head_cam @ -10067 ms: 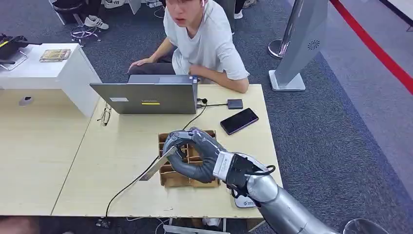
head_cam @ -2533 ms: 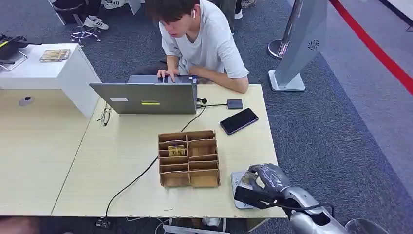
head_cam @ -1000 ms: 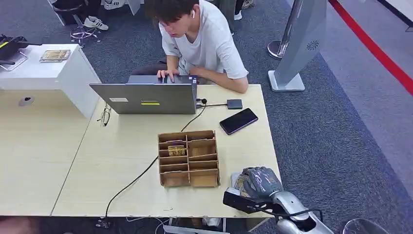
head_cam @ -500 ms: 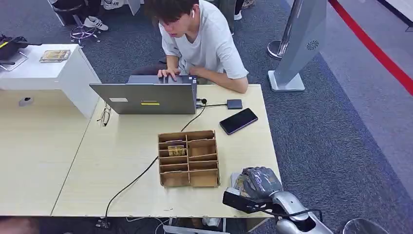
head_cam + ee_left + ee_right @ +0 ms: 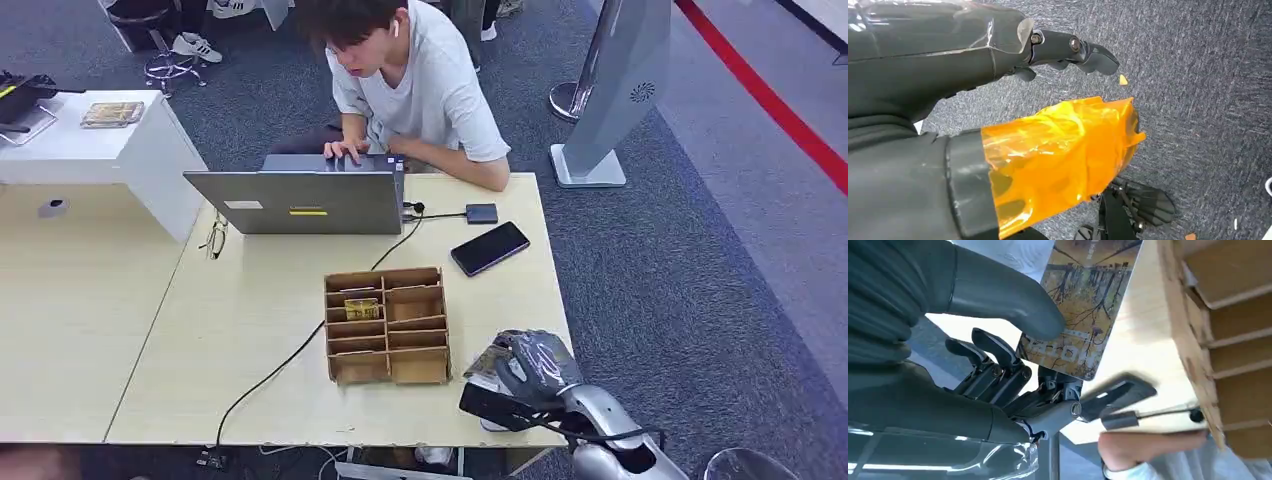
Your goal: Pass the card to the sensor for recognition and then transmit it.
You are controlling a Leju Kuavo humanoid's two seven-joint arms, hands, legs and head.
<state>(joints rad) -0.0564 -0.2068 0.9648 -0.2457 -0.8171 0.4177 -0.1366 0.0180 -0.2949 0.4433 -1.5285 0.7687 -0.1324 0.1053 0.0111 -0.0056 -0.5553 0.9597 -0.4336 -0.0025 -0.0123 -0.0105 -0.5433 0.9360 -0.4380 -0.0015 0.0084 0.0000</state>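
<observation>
Pinching card point(image 5: 1080, 305) between thumb and fingers point(image 5: 998, 352).

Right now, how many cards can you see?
2. One card is held by the right hand near the table's front right corner. Another card stands in an upper left compartment of the cardboard organizer. Others may be hidden inside.

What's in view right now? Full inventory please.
card: 1, tree picture, pinched in right hand, over sensor
sensor: 1, white, table's near right edge
divider box: 1, brown cardboard, table centre
laptop: 1, grey, far side
phone: 1, black, right of laptop
table: 1, light wood
person: 1, white shirt, typing at laptop
right hand: grey, holds card
left hand: grey, orange tape, above carpet
</observation>
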